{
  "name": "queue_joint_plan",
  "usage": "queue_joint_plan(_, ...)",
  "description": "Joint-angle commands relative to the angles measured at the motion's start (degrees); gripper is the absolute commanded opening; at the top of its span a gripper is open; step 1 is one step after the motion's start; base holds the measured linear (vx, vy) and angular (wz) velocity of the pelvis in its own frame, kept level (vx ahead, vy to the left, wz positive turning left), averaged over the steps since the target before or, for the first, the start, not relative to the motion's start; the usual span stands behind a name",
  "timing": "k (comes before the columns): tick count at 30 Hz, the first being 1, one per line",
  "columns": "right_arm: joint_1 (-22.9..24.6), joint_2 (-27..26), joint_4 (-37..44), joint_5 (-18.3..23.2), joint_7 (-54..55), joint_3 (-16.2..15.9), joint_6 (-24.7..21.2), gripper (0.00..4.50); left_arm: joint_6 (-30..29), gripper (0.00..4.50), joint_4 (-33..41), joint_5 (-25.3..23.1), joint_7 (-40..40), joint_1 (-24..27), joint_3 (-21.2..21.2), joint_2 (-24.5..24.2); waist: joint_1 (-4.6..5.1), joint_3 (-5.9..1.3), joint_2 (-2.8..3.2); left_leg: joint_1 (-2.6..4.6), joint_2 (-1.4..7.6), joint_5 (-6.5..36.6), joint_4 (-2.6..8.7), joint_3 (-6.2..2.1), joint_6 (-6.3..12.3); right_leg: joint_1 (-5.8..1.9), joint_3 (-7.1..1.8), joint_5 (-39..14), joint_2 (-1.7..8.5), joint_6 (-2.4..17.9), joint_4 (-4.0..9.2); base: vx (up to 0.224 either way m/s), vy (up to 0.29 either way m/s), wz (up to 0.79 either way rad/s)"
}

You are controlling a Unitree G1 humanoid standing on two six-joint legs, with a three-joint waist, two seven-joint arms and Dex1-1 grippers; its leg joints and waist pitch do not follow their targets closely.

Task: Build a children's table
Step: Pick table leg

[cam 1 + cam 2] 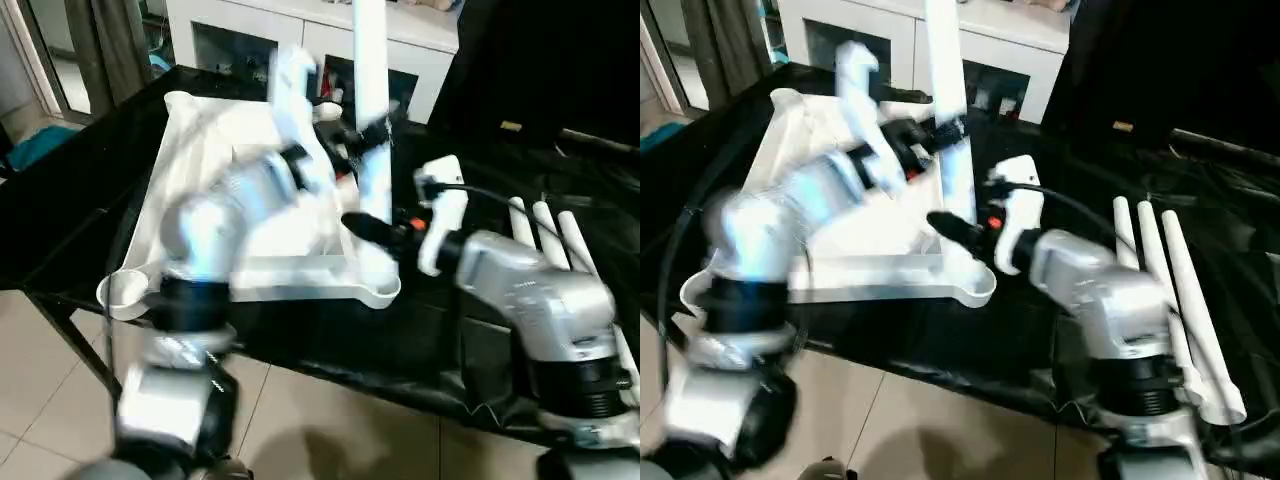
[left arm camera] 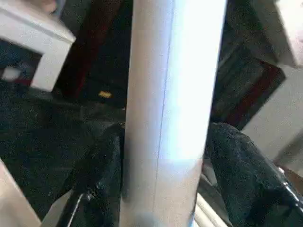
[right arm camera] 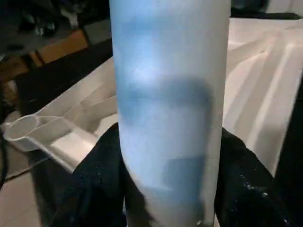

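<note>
Children's table top (image 1: 290,250) lay upside down on your black worktop (image 1: 90,190) — one leg (image 1: 372,110) stood upright in its near corner socket. Your left claw (image 2: 165,156) and right claw (image 3: 168,161) each clasped that leg; three legs (image 1: 1170,290) lay beside.

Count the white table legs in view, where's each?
4. One leg stands upright at the upturned tabletop's near right corner, between the left claw and right claw. Three loose legs lie side by side on the black table, right of the right arm.
</note>
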State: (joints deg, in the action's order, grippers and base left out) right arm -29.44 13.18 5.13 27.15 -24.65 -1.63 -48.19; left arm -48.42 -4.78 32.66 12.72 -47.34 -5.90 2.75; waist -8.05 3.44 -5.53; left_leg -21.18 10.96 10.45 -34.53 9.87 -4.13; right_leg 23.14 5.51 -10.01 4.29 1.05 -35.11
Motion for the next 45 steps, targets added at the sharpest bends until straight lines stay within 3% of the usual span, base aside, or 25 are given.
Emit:
queue_joint_plan(1,-1.39,-0.17,0.20,-1.28,1.81,0.05,1.04,1.94,1.08,2.56,0.63,-2.43,-4.16,0.08,-0.05,1.24,0.28,-4.18,-0.13,0.48,2.23,5.96,3.88,-0.66,-2.63,-3.46,-3.32,-11.64,4.26,3.71,3.99,0.000,0.000,0.00)
queue_joint_plan(8,-2.25,0.03,0.39,-2.57,1.71,-1.33,0.71,1.93,1.13,2.08,1.05,-2.32,-5.42,0.01,-0.78,1.48,0.42,-4.08,-0.29,0.43,2.08,6.38,3.91,-0.71,-2.54,-3.28,-3.25,-13.22,4.18,1.39,4.17,0.000,0.000,0.00)
queue_joint_plan(13,-2.09,0.72,0.74,-4.40,1.36,-2.87,2.44,1.93,1.06,1.86,1.95,-1.99,-5.38,0.80,-0.69,1.70,0.46,-4.19,-0.19,0.46,2.15,5.66,3.84,-0.69,-2.62,-3.29,-3.30,-10.47,4.16,2.23,3.90,0.000,0.000,0.00)
queue_joint_plan(14,-2.06,0.50,0.77,-4.09,1.36,-2.63,2.57,2.28,1.14,1.85,2.00,-1.92,-5.42,0.89,-0.72,1.83,0.44,-4.18,-0.17,0.55,2.12,5.57,3.84,-0.65,-2.45,-3.27,-3.33,-10.03,4.12,2.53,3.87,0.000,0.000,0.00)
queue_joint_plan(20,-1.13,1.97,2.32,-0.09,-3.36,-1.17,0.81,2.96,1.42,1.84,2.40,-1.22,-0.43,0.83,1.44,0.04,0.31,-4.12,-0.25,0.57,2.10,6.25,3.87,-0.65,-2.01,-3.38,-3.32,-11.49,4.15,2.18,4.03,0.000,0.000,0.00)
queue_joint_plan(25,-0.55,6.94,2.87,2.73,-8.72,0.54,-1.73,3.37,0.44,1.84,3.07,0.07,5.84,0.51,3.42,-2.82,0.08,-4.18,-0.11,0.60,2.14,6.00,3.82,-0.64,-1.85,-3.50,-3.31,-10.53,4.15,2.85,3.91,0.000,0.000,0.00)
queue_joint_plan(26,0.13,11.22,3.55,6.72,-14.36,2.64,-4.54,3.49,-0.71,1.83,3.35,2.21,10.90,-0.44,3.89,-4.60,-0.08,-4.14,-0.31,0.70,2.02,5.95,3.72,-0.52,-1.41,-3.57,-3.32,-10.69,4.06,3.17,4.01,0.000,0.000,0.00)
queue_joint_plan(27,0.21,11.57,3.63,7.09,-14.84,2.85,-4.78,3.49,-0.83,1.83,3.37,2.47,11.39,-0.54,3.87,-4.75,-0.19,-4.15,-0.30,0.83,2.16,5.85,3.73,-0.47,-1.22,-3.53,-3.42,-10.52,4.18,3.50,3.88,0.000,0.000,0.00)
queue_joint_plan(31,0.95,15.20,4.34,11.77,-20.11,5.45,-8.05,3.49,-2.38,1.83,3.59,6.15,17.90,-1.82,3.32,-6.84,-0.07,-4.09,-0.40,0.21,2.12,4.80,3.65,-0.55,-0.74,-3.69,-3.29,-10.25,4.29,4.85,3.82,0.000,0.000,0.00)
queue_joint_plan(32,0.95,15.20,4.34,11.77,-20.11,5.45,-8.05,3.49,-2.38,1.83,3.59,6.15,17.90,-1.82,3.32,-6.84,-0.01,-4.16,-0.01,0.43,2.09,5.21,3.62,-0.52,-0.76,-3.66,-3.24,-11.26,4.31,5.17,4.01,0.000,0.000,0.00)
queue_joint_plan(33,0.97,15.79,4.32,13.03,-21.00,6.14,-8.99,3.49,-2.80,1.83,3.65,7.30,19.67,-2.13,3.00,-7.44,0.05,-4.10,-0.20,0.41,2.00,5.57,3.57,-0.45,-0.68,-3.64,-3.23,-12.08,4.28,5.57,4.09,0.000,0.000,0.00)
queue_joint_plan(34,1.21,16.47,4.33,14.74,-22.32,6.97,-10.28,3.49,-3.75,1.83,4.38,9.73,22.83,-2.45,2.42,-8.48,-0.07,-4.13,0.14,0.48,2.05,5.62,3.59,-0.49,-0.74,-3.60,-3.22,-12.34,4.35,5.81,4.08,0.000,0.000,0.00)
queue_joint_plan(35,1.58,17.12,4.45,16.21,-23.45,7.51,-11.42,3.49,-4.81,1.83,5.19,12.24,25.53,-2.74,1.72,-9.29,-0.03,-4.09,0.03,0.52,2.00,6.13,3.58,-0.45,-0.68,-3.63,-3.18,-13.26,4.32,6.03,4.19,0.000,0.000,0.00)
queue_joint_plan(40,2.72,18.00,5.38,17.58,-24.49,6.57,-12.64,3.21,-6.51,1.83,6.37,15.96,27.64,-3.04,0.41,-9.20,-0.16,-4.05,0.33,0.74,2.31,7.13,3.67,-0.56,-1.51,-3.45,-3.13,-13.76,4.31,6.75,4.28,0.000,0.000,0.00)
queue_joint_plan(45,3.66,17.51,6.78,18.64,-24.74,5.90,-13.88,2.73,-6.47,1.83,7.61,16.85,28.07,-2.80,0.63,-8.97,-0.23,-4.06,0.11,0.61,2.38,7.21,3.77,-0.64,-1.97,-3.58,-3.12,-14.46,4.38,6.31,4.28,0.000,0.000,0.00)
